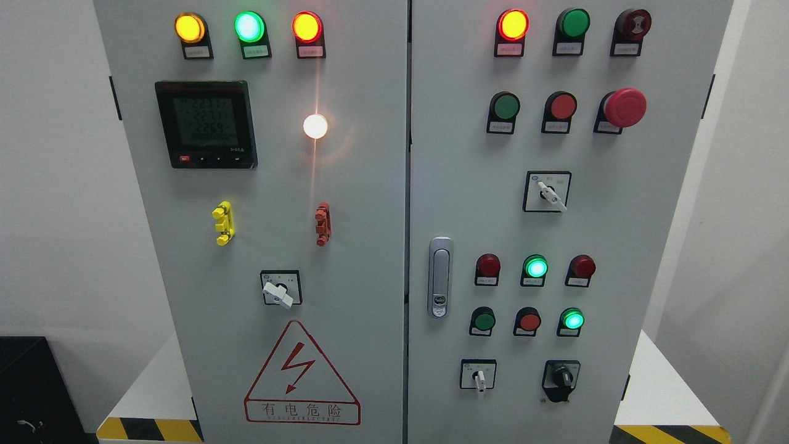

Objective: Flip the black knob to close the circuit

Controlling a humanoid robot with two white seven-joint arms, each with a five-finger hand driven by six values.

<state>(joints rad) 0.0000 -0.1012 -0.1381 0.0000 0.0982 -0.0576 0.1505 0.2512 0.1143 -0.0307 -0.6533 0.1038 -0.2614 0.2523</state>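
Note:
The black knob [561, 375] sits at the lower right of the grey electrical cabinet's right door [622, 234], its pointer roughly upright. To its left is a white selector switch [479, 377]. Neither of my hands nor arms shows in the head view.
The right door carries several lamps and buttons, a red mushroom stop button [624, 107], another white selector [550, 195] and a door handle [439, 277]. The left door has a meter [206, 123], a white selector [279, 292] and a warning triangle [301, 376]. A white platform with a hazard-striped edge [669, 433] lies below.

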